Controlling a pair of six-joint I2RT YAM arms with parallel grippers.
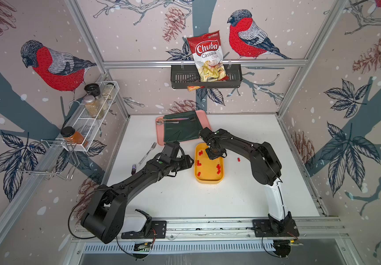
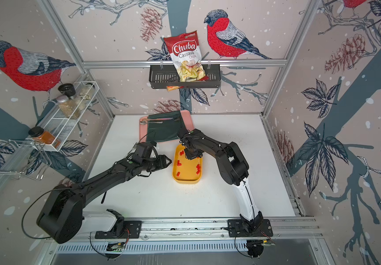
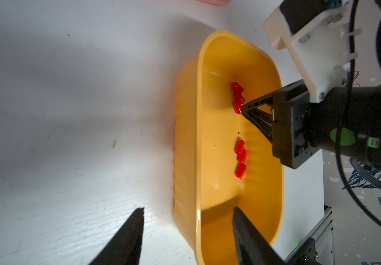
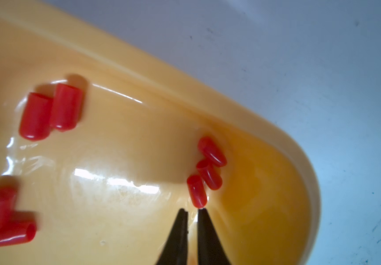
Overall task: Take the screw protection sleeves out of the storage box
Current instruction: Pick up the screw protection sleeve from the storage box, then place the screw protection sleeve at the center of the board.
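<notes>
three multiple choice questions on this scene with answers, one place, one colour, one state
1. Where is the lone sleeve that is out of the storage box?
A. pink tray
B. white table, beside the box
C. black basket
2. What colour is the storage box?
A. green
B. blue
C. yellow-orange
3. How is the left gripper?
A. open, empty
B. shut on a sleeve
C. shut on a fork
Answers: 1 B, it lies on bare table beside the box; 2 C, plain in both top views; 3 A, its jaws stand wide apart, gripping nothing.
</notes>
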